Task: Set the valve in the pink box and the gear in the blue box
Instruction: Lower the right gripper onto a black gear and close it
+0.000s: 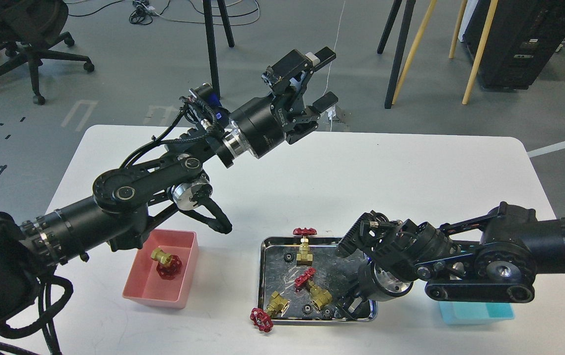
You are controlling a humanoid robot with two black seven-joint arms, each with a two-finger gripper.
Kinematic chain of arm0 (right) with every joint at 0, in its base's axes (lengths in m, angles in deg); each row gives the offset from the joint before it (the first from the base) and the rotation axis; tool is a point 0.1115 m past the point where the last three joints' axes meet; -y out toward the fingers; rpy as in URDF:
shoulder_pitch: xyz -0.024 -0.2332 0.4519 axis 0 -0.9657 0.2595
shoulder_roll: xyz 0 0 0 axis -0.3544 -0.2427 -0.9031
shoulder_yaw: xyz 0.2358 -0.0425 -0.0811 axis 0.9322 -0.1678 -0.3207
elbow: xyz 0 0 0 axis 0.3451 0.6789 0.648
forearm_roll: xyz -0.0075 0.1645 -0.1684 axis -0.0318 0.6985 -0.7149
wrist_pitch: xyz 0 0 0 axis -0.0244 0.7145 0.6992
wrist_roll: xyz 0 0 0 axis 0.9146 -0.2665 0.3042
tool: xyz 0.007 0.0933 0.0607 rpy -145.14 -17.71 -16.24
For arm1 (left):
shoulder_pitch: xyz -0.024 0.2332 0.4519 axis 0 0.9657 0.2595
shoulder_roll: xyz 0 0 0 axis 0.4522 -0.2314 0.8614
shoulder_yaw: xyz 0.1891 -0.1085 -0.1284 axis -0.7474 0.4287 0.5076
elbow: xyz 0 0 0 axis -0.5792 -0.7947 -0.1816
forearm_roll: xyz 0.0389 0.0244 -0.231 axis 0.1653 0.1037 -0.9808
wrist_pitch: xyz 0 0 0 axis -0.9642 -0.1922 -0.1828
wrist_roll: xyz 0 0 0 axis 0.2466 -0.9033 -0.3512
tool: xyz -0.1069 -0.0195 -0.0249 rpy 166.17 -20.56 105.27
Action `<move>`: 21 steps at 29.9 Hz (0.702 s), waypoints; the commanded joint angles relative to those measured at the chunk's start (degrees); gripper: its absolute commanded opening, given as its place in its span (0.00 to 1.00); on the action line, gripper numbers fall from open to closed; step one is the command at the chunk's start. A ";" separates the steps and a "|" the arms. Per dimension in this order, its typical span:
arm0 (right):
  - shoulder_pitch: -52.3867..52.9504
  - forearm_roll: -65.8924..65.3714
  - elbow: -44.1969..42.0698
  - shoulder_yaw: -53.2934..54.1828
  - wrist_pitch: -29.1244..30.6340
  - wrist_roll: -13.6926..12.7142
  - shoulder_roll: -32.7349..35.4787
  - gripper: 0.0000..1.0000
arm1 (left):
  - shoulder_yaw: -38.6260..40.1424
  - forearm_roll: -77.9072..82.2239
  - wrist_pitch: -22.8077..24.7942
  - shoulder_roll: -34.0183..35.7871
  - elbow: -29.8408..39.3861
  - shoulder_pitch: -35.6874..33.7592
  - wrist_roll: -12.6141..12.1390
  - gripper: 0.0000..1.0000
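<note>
The pink box point(186, 268) stands at the front left with one valve point(166, 263) lying in it. Three more valves lie on the steel tray point(261, 276): one upright at the back point(305, 248), one in the middle point(313, 287), and one point(268, 310) hanging over the front left rim. Small black gears point(307, 309) point(288, 257) lie on the tray. My right gripper point(342, 306) is low in the tray's front right corner, next to a gear point(328, 311); its fingers are too dark to tell apart. My left gripper point(325, 78) is open and empty, high over the table's far edge. The blue box point(477, 311) is mostly hidden under my right arm.
The white table point(410, 177) reaches to the far edge. On the floor beyond it stand tripod legs point(211, 44), wooden poles point(413, 49) and an office chair point(25, 49). My left forearm passes over the pink box's back left side.
</note>
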 commanded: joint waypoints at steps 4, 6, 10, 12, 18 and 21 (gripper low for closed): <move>-0.72 0.00 -1.08 -0.03 -0.01 0.00 0.18 0.42 | 0.08 0.00 0.08 0.08 0.00 0.02 0.00 0.99; -0.72 -0.08 -1.08 -0.03 -0.01 0.00 0.44 0.42 | 0.08 0.00 0.08 0.08 0.00 0.02 0.00 0.99; -0.89 -0.08 -1.17 -0.03 -0.01 0.00 0.53 0.42 | 0.17 0.00 0.08 0.08 0.00 0.02 0.00 0.99; -1.24 -0.08 -1.17 -0.03 -0.01 0.00 0.44 0.42 | 0.17 0.00 0.08 0.08 0.00 0.02 0.00 0.99; -1.33 -0.08 -1.43 -0.03 -0.01 0.00 0.00 0.41 | 0.26 0.00 0.17 0.08 0.00 0.11 0.00 0.99; -1.33 -0.08 -1.43 -0.03 -0.01 0.00 0.00 0.40 | 0.17 0.00 0.17 0.08 0.00 0.11 0.00 0.99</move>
